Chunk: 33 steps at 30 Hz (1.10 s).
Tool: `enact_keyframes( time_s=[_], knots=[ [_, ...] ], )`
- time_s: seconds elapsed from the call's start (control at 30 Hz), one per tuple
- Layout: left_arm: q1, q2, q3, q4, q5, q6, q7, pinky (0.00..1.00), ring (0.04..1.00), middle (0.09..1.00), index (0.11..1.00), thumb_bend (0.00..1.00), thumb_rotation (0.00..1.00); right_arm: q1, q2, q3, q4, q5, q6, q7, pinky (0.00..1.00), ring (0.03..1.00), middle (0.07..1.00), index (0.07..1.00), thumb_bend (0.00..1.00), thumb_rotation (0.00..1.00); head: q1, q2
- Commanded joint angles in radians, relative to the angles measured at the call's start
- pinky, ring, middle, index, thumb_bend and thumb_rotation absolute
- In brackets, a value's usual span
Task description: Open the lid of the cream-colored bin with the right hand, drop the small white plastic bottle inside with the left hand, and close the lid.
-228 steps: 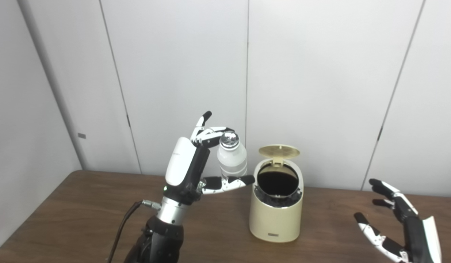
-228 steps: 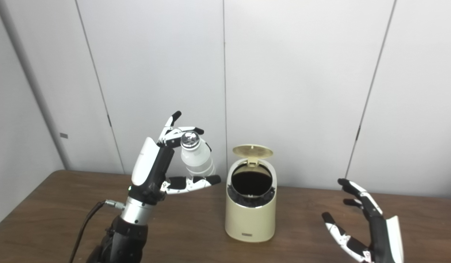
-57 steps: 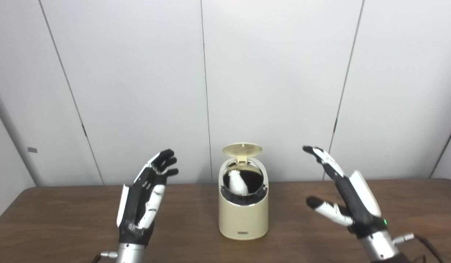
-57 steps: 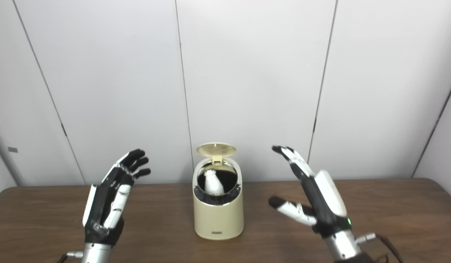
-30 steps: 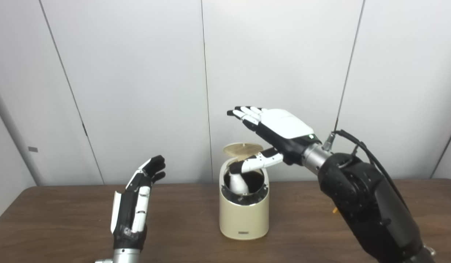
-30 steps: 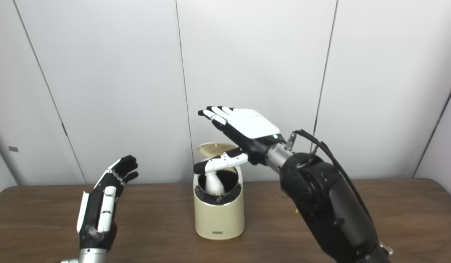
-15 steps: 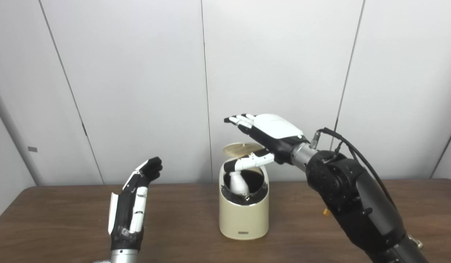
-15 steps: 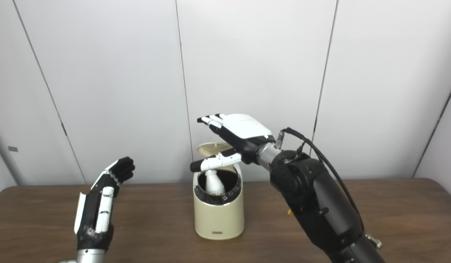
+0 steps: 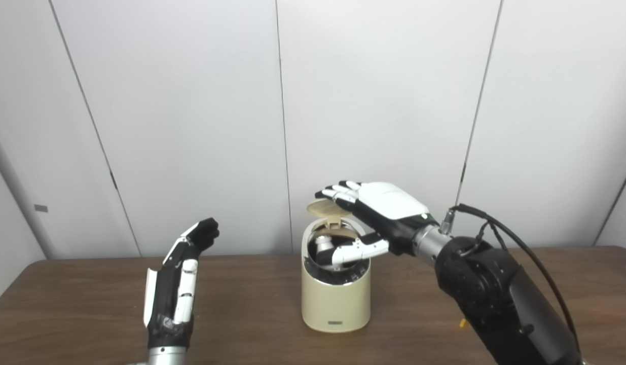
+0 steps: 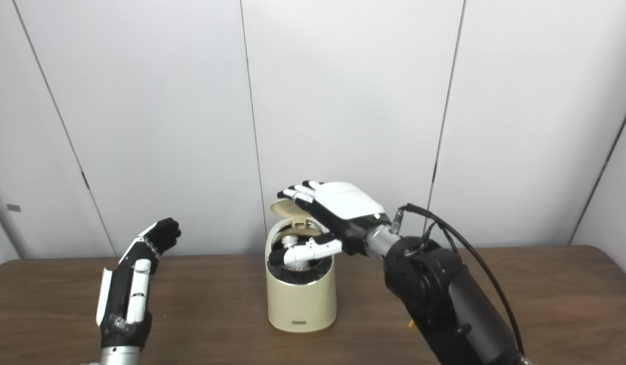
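Closing step: the lid is not yet down, and this is the part of the task that remains, as far as I can judge.
Left hand: it stands upright over the left part of the counter, well apart from the bin. Its fingers are bent and close together, and it holds nothing.
Left hand's job: I judge it finished, because the hand is empty and the bottle is inside the bin.
Bin: the cream-colored bin stands upright in the middle of the counter, between the two hands. Its mouth is open.
Bottle: the small white bottle is inside the bin. Only its top part shows in the opening; the rest is hidden by the rim and by the thumb of the right hand.
Lid: it is raised at the back of the bin, on its hinge, tilted.
Right hand: it is flat, palm down, over the top of the bin. Its fingers are stretched out and lie on or just above the lid; I cannot tell if they touch. The thumb reaches across the front of the opening. The hand grasps nothing.
Done: lid opened, bottle dropped in.
Left to do: press the lid down until it shuts, then take the right hand away.
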Motion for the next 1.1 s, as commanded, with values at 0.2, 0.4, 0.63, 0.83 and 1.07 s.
enact_keyframes(
  time_s=[0.2,0.4,0.63,0.83,1.07],
  knots=[
    [-0.031,0.009,0.002,-0.019,0.002,-0.022,0.001,0.85,0.806,0.810,0.790,0.41,0.88,0.033,-0.001,-0.014,-0.043,0.007,-0.001,-0.018,1.00,1.000,0.933,0.907,0.94,0.97,-0.001,0.010],
    [-0.028,0.005,-0.001,-0.035,-0.008,-0.006,-0.003,0.85,0.804,0.806,0.785,0.39,0.88,0.067,-0.006,-0.018,-0.046,0.030,-0.005,-0.014,1.00,1.000,0.934,0.906,0.94,0.99,0.004,0.021],
    [-0.023,0.006,0.001,-0.058,-0.011,0.018,-0.005,0.85,0.805,0.810,0.791,0.41,0.90,0.105,-0.007,-0.020,-0.080,0.031,0.009,-0.007,1.00,1.000,0.933,0.906,0.95,1.00,0.004,0.037],
    [-0.016,0.003,0.003,-0.089,-0.017,0.044,-0.004,0.86,0.800,0.805,0.785,0.41,0.89,0.130,-0.006,-0.026,-0.095,0.036,0.018,-0.008,1.00,1.000,0.933,0.903,0.97,1.00,0.006,0.056],
    [-0.009,0.000,0.000,-0.125,-0.008,0.070,-0.003,0.87,0.796,0.801,0.782,0.42,0.89,0.156,-0.013,-0.024,-0.122,0.037,0.021,-0.004,1.00,1.000,0.928,0.904,0.96,1.00,0.011,0.085]
  ],
)
